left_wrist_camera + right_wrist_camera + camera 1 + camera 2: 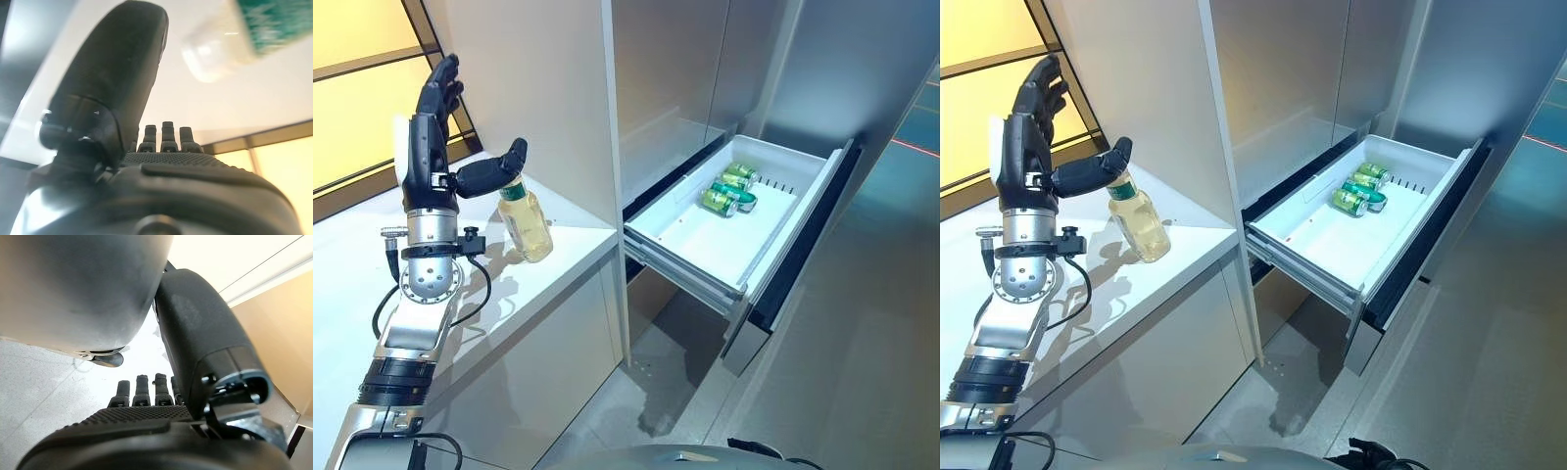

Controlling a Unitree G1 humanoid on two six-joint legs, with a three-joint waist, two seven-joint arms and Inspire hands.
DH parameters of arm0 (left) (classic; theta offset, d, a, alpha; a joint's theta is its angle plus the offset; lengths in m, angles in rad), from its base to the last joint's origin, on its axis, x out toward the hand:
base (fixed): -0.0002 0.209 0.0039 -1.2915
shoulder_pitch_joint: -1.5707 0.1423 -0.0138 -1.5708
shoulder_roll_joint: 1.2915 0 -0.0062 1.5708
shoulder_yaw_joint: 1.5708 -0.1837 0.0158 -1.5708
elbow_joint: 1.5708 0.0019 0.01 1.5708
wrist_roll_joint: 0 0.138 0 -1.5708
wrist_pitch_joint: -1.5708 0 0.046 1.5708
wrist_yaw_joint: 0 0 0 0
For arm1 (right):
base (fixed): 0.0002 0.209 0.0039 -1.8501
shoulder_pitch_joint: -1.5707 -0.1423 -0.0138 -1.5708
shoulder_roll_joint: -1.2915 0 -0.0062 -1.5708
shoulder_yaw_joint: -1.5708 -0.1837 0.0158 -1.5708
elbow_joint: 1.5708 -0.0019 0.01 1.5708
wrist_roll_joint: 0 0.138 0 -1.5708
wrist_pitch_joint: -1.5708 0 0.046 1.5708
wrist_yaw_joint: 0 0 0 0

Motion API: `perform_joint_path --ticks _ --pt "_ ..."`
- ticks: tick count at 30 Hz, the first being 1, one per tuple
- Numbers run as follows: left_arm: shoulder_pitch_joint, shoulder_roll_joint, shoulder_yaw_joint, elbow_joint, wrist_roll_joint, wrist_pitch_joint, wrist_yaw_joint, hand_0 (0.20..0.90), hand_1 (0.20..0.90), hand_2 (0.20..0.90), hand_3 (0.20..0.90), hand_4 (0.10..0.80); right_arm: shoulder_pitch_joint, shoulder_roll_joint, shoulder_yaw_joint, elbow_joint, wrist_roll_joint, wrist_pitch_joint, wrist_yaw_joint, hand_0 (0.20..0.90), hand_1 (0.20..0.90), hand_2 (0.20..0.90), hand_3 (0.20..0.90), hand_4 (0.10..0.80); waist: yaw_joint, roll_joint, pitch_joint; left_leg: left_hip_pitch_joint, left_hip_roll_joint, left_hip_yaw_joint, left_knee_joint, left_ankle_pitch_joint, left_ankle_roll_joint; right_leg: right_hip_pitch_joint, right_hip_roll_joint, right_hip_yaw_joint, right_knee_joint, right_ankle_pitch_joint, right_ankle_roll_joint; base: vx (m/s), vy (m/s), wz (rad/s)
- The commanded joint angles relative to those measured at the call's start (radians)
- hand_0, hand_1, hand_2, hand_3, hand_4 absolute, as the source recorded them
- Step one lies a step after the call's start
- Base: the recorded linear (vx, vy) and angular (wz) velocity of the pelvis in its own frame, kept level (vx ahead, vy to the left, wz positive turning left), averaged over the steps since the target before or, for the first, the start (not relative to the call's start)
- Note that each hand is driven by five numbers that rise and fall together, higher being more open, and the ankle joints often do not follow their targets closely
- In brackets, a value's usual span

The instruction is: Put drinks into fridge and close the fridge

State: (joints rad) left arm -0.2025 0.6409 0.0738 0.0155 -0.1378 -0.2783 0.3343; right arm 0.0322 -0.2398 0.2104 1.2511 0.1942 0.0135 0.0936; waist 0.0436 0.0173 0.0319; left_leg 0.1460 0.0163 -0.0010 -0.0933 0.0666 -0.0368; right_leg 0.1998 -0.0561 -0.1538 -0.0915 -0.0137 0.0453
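Left hand [429, 147] is raised over the white tabletop [558, 250], fingers straight, thumb tip at the cap of the upright drink bottle [527, 220]. At 3 o'clock, fridge drawer [685, 240] stands open, holding green cans [729, 191]. Right hand [146, 396]: fingers straight, holding nothing.

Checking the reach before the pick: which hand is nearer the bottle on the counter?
Left. The left hand is open right beside the bottle, its thumb at the cap. The right hand is away from the bottle.
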Motion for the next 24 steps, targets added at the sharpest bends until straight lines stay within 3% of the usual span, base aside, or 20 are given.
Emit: perform_joint_path --ticks 1,14,24 --pt "-0.107 0.041 0.029 -0.023 -0.006 -0.039 0.045 0.900 0.900 0.900 0.900 0.800 -0.037 -0.002 0.014 0.013 -0.027 0.005 0.013 0.900 0.900 0.900 0.900 0.800 -0.016 0.013 0.020 0.031 -0.059 0.049 0.013 -0.139 0.058 -0.050 0.056 -0.027 0.109 -0.108 -0.002 0.000 0.000 0.00" --pt "-0.105 0.031 0.006 0.042 -0.008 -0.008 0.028 0.900 0.900 0.900 0.900 0.800 -0.035 -0.011 0.006 -0.002 -0.045 0.019 0.024 0.900 0.900 0.900 0.900 0.800 -0.027 0.013 0.025 0.035 -0.058 0.061 0.014 -0.141 0.058 -0.050 0.058 -0.019 0.112 -0.108 0.001 0.001 0.001 0.00" --pt "-0.111 0.001 -0.015 0.050 -0.052 -0.027 0.004 0.900 0.900 0.900 0.900 0.800 -0.038 -0.015 0.004 -0.009 -0.052 0.032 0.028 0.900 0.900 0.900 0.900 0.800 -0.032 0.012 0.027 0.038 -0.058 0.066 0.013 -0.141 0.057 -0.047 0.058 -0.017 0.109 -0.106 0.003 0.001 0.001 0.00"
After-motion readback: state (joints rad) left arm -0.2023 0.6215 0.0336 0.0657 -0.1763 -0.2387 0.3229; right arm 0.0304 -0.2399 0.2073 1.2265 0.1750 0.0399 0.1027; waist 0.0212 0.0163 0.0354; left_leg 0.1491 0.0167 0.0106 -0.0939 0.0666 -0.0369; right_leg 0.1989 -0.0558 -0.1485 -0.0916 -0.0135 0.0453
